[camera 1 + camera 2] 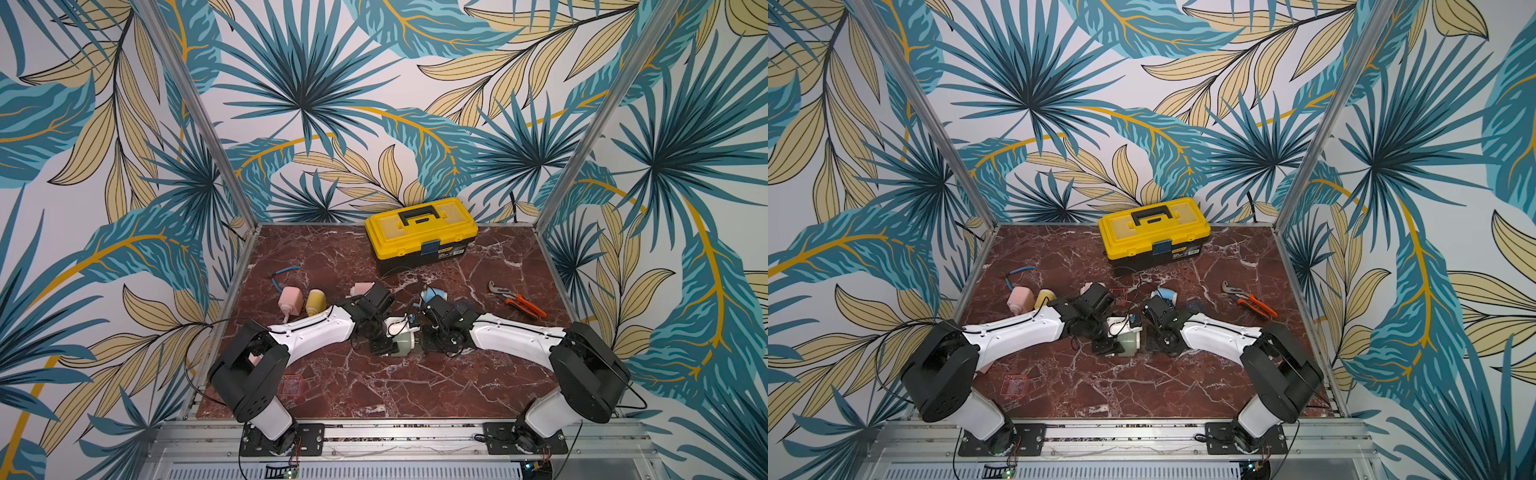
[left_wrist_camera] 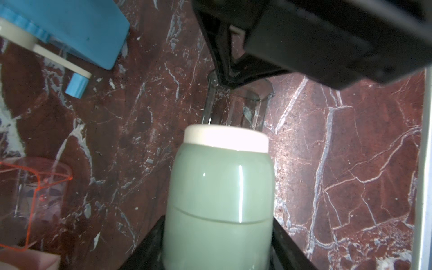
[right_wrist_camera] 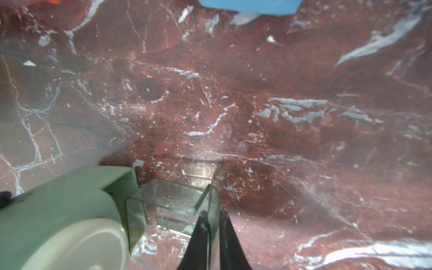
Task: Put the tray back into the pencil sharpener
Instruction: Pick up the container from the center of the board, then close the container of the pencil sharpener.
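Green pencil sharpener (image 2: 219, 187) sits near the middle of the red marble bench (image 1: 415, 386), clamped on both sides by the left gripper (image 2: 218, 247). Just beside its open slot, the clear plastic tray (image 3: 168, 203) rests on the bench, one thin wall pinched by the closed right gripper (image 3: 213, 224). Whether tray and sharpener touch is unclear. A yellow toolbox (image 1: 420, 228) sits by the back edge.

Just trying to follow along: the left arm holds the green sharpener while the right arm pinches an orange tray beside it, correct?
Not quite. The tray pinched by the right gripper is clear, not orange; the right wrist view shows it. The left gripper does hold the green sharpener, with the tray beside it.
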You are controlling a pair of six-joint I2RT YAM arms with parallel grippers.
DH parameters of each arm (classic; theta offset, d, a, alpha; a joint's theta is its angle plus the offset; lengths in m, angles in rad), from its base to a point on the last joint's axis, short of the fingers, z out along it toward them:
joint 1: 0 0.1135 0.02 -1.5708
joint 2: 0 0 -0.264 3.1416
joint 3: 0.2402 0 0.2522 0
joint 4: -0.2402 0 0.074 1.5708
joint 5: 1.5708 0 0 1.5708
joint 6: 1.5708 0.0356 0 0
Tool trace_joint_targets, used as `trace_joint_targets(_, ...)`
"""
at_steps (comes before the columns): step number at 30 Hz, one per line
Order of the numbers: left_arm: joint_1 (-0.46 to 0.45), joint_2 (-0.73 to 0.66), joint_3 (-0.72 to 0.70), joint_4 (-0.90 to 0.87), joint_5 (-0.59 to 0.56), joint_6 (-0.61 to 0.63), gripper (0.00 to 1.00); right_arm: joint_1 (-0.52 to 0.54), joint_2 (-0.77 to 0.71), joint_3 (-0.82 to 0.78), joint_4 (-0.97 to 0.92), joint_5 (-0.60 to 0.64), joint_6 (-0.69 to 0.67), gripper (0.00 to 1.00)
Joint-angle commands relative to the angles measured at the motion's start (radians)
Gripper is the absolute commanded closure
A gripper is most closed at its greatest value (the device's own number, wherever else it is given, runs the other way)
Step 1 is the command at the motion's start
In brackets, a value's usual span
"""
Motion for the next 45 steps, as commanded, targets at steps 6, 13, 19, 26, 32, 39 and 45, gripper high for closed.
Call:
trace_joint_targets(6,-0.011,0.023,-0.015,0.007,-0.007,0.017,0.44,-0.002,0.035,0.029,0.057,-0.054,-0.021,0.88)
trace_joint_targets(13,-0.013,0.026,-0.013,0.005,-0.008,0.022,0.44,-0.002,0.049,0.032,0.117,-0.105,-0.046,0.87)
trace_joint_targets(19,-0.013,0.028,-0.014,0.005,-0.009,0.027,0.44,-0.007,0.058,0.027,0.16,-0.134,-0.042,0.82)
trace_joint_targets(26,-0.013,0.026,-0.016,0.005,-0.018,0.029,0.44,-0.057,-0.047,-0.066,0.244,-0.165,0.003,0.73)
trace_joint_targets(32,-0.013,0.028,-0.016,0.005,-0.02,0.029,0.44,-0.069,-0.121,-0.12,0.187,-0.098,0.018,0.73)
trace_joint_targets(39,-0.013,0.031,-0.014,0.004,-0.022,0.03,0.45,-0.071,-0.046,-0.088,0.145,-0.115,0.033,0.81)
trace_joint_targets(45,-0.013,0.032,-0.013,0.004,-0.024,0.027,0.45,-0.071,0.038,-0.04,0.187,-0.228,0.002,0.84)
